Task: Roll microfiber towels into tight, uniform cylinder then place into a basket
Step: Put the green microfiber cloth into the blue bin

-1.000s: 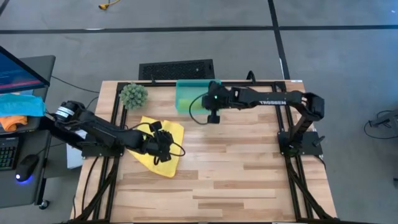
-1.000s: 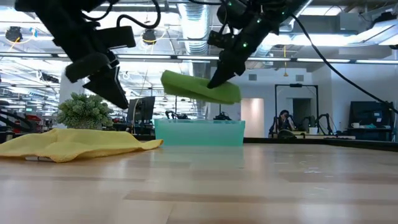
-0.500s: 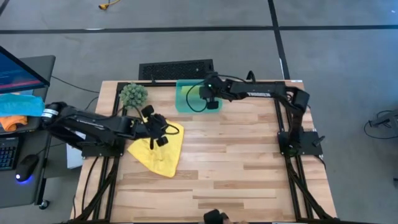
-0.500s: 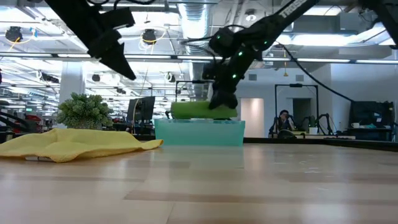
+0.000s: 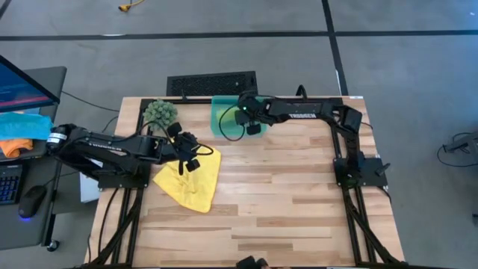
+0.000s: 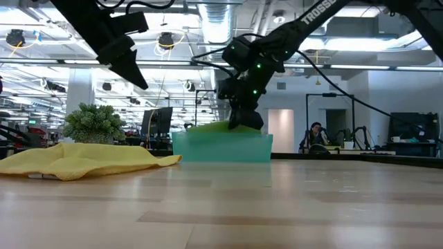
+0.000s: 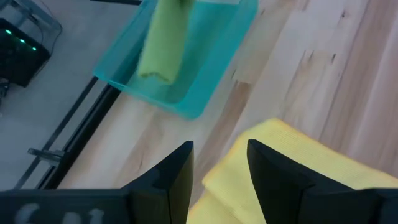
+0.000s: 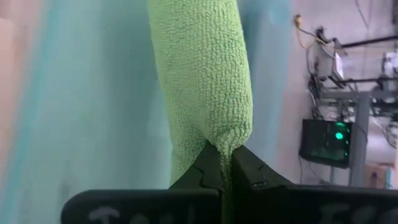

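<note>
On the wooden tabletop (image 6: 277, 207) the teal basket (image 6: 221, 147) stands far back at centre, and the right claw (image 6: 243, 119) reaches down to its rim, pinched on the rolled green towel (image 6: 208, 127) that shows just above the wall. To the left the yellow towel (image 6: 83, 159) lies loosely spread, with a spiky green plant ball (image 6: 93, 123) behind it. The left claw (image 6: 131, 69) hangs above the yellow towel, clear of it.

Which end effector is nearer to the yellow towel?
Left. The left end effector hovers open just above the yellow towel; the right end effector is over the basket, pinching the rolled green towel.
</note>
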`<state>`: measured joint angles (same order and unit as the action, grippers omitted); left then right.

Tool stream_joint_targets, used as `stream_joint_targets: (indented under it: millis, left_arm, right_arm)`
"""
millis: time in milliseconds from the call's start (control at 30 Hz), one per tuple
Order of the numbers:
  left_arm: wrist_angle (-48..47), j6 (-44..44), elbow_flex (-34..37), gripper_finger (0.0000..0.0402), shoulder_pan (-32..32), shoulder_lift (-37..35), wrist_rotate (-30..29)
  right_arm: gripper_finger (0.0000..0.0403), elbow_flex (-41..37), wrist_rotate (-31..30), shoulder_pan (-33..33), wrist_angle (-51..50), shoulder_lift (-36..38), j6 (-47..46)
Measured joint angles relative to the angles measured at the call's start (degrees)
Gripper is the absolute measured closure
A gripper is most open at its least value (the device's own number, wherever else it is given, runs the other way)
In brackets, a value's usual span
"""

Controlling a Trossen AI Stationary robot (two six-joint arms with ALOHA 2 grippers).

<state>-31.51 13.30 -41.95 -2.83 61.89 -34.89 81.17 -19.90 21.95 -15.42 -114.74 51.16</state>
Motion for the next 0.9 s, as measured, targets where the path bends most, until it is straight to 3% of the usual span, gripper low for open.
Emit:
stream_joint_targets:
  millis: [200, 900]
  left_arm:
    - [-0.09, 0.02, 0.0, 0.0258, 0.0, 0.0, 0.04]
    - [-0.64, -0.13, 0.0, 0.0258, -0.02, 0.0, 0.59]
  right_arm:
    - [0.0383, -0.13, 0.1, -3.23, -2.26, -0.98, -0.94]
    - [0.0382, -0.02, 3.74, -4.17, -10.45, -0.9, -13.1]
